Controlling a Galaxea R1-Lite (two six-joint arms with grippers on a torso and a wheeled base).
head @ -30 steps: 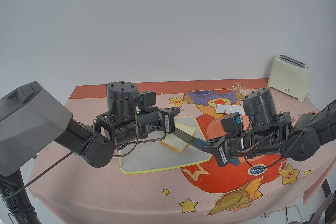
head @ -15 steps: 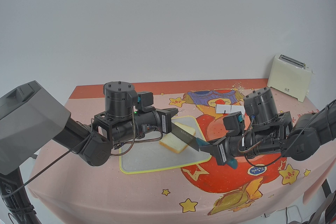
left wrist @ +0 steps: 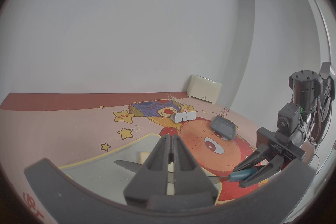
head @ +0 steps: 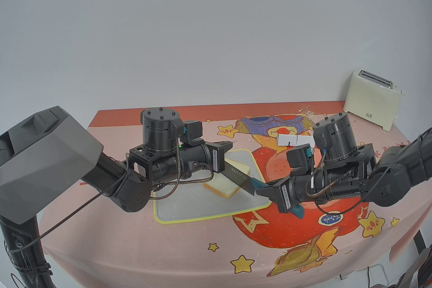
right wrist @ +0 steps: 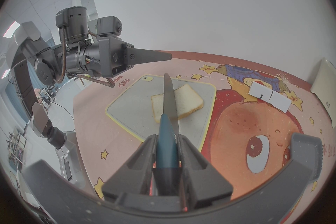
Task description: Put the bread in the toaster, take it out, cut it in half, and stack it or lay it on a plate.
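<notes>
On the cutting board (head: 189, 205) the bread (head: 219, 186) lies flat with my knife (head: 237, 175) across it; my right end effector (right wrist: 167, 138) grips the teal handle, my left end effector (left wrist: 171, 138) hangs closed and empty near the slice.

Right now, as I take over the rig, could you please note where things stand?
Left gripper: fingers shut, empty, hovering above the cutting board near the bread.
Right gripper: shut on the knife by its teal handle, blade across the middle of the slice.
Toaster: far right corner of the table.
Done: bread out of the toaster, flat on the board, knife lined up.
Left: the slice looks uncut; cut it through, then stack or lay the halves on a plate.
</notes>
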